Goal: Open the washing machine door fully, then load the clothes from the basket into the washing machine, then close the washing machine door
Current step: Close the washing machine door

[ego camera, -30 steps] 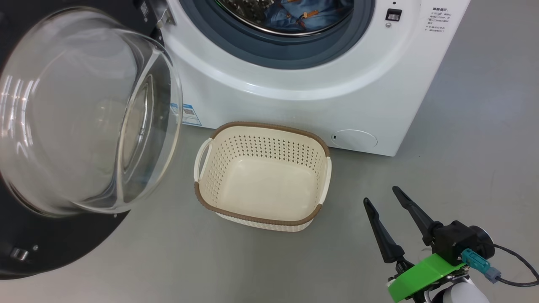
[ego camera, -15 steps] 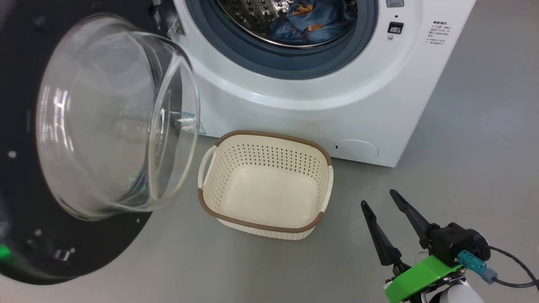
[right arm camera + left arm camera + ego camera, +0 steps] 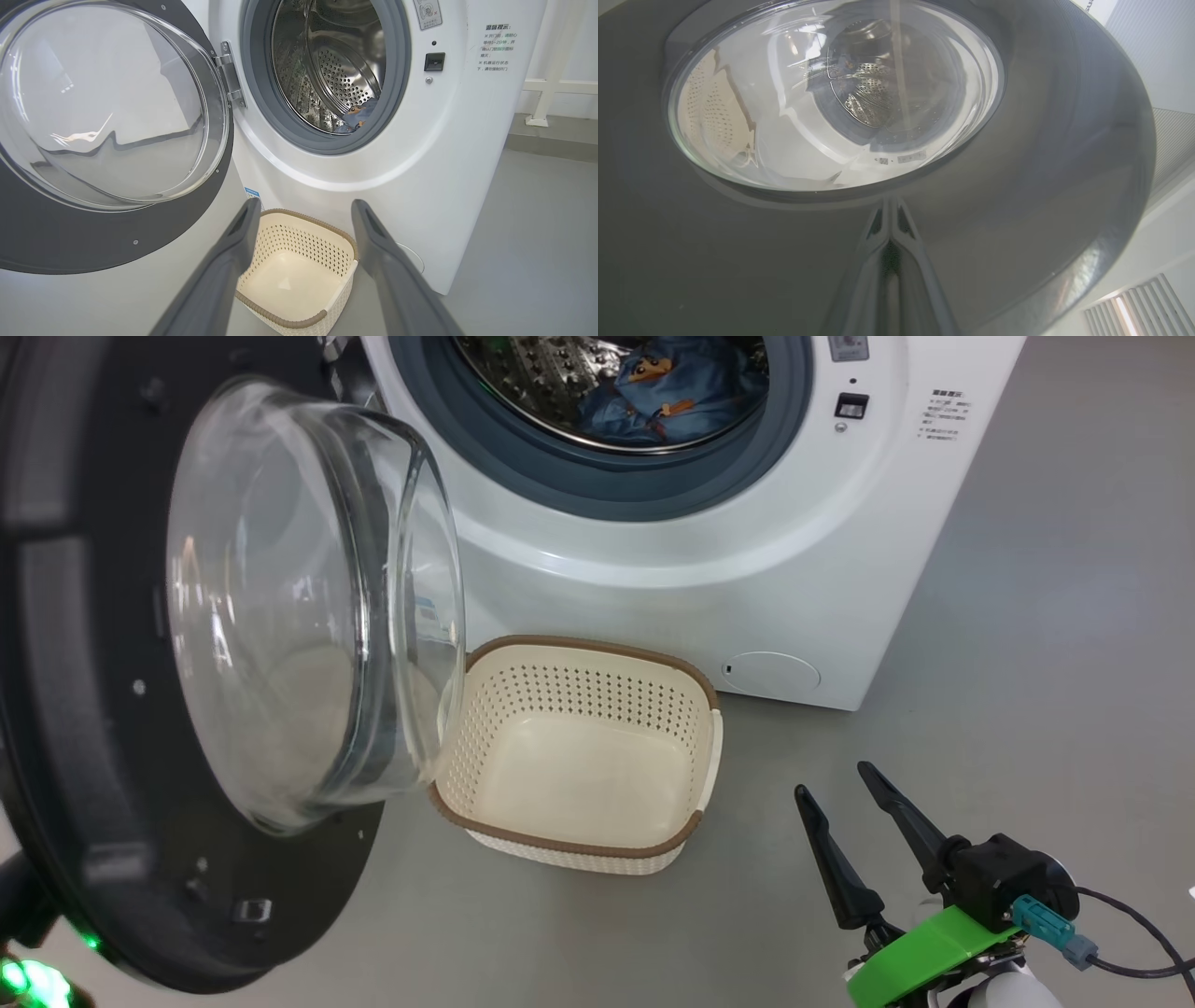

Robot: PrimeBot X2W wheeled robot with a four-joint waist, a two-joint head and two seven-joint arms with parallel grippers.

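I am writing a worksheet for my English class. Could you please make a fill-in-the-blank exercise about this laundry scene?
1. The basket on the floor is ____.
2. The blue clothes lie in the steel ____ of the washing machine.
3. The right end effector is ____ and holds nothing.
4. The door has a bulging window of clear ____.

Missing words: empty; drum; open; glass.
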